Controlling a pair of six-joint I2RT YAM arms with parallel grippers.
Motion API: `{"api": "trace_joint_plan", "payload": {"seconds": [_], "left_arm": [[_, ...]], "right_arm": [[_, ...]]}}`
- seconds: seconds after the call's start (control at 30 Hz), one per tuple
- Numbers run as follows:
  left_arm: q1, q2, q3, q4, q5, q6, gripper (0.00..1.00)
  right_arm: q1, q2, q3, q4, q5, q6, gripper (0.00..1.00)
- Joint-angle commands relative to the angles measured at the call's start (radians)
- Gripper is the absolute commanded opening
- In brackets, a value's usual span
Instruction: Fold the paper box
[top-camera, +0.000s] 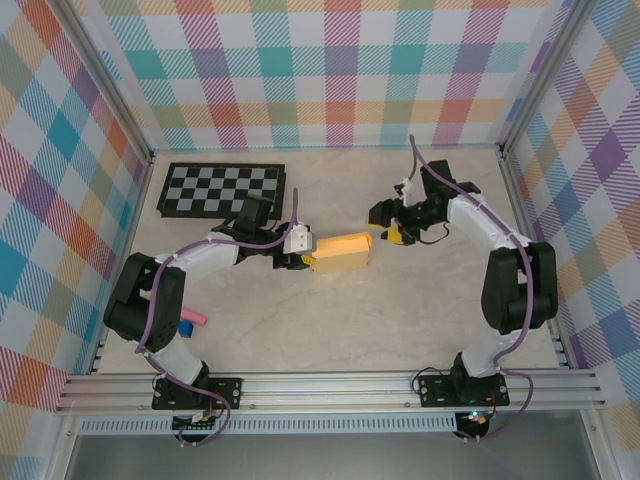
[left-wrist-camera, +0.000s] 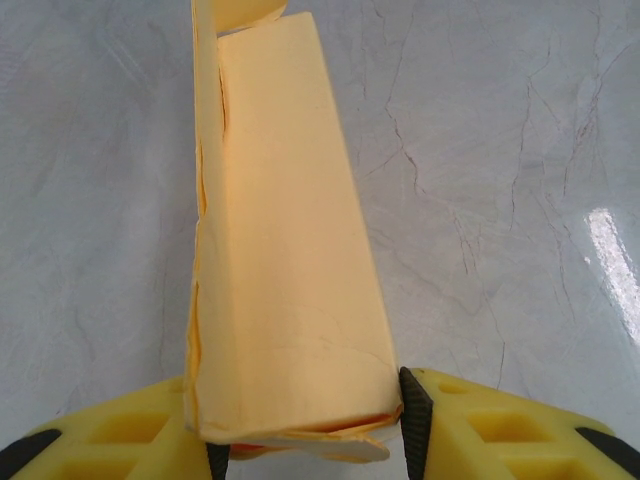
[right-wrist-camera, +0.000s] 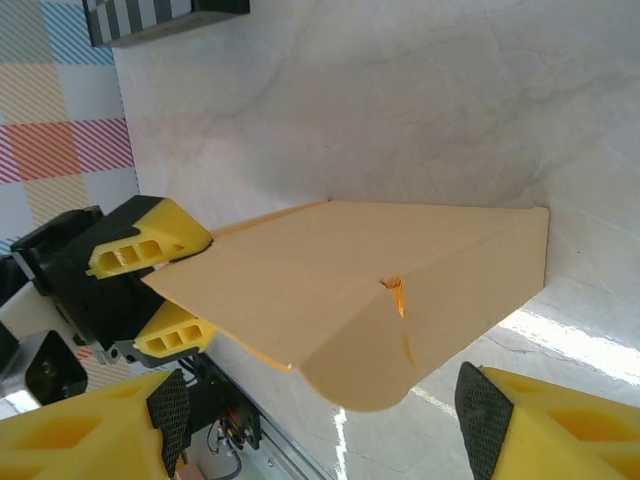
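- The paper box (top-camera: 340, 252) is near the middle of the table (top-camera: 400, 320), with its long side running from 9 to 3 o'clock in the top view. I cannot tell whether it rests on the surface or is a little lifted.
- The left gripper (top-camera: 300, 257) is at the 9 o'clock end of the box. In its wrist view the black pads (left-wrist-camera: 415, 420) press on both sides of that end, so it is pinching the card.
- The right gripper (top-camera: 392, 236) is at the 3 o'clock end. In its wrist view the fingers (right-wrist-camera: 170, 410) are spread, and the rounded flap of the box (right-wrist-camera: 380, 290) sits between them with a gap on each side, so no contact.
- A checkerboard (top-camera: 222, 190) lies at 10 o'clock from the box, well apart.
- A pink piece (top-camera: 194, 318) and a blue piece (top-camera: 185, 328) lie at 8 o'clock, just beside each other and partly behind the left arm.
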Motion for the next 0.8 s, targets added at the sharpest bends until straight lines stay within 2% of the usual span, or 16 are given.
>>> {"api": "trace_joint_plan", "payload": {"seconds": [0.0,0.2,0.67,0.77], "left_arm": [[-0.008,0.019,0.017,-0.069,0.019,0.02,0.47],[-0.007,0.028,0.027,-0.08,0.022,0.023,0.47],[-0.008,0.042,0.047,-0.11,0.026,0.028,0.47],[-0.008,0.042,0.048,-0.113,0.026,0.029,0.47]], "right_arm": [[0.022,0.023,0.041,0.0,-0.009,-0.014,0.72],[0.047,0.033,0.056,0.008,-0.029,0.008,0.55],[0.07,0.033,0.044,-0.041,-0.018,-0.006,0.55],[0.073,0.035,0.034,-0.038,-0.012,-0.009,0.51]]}}
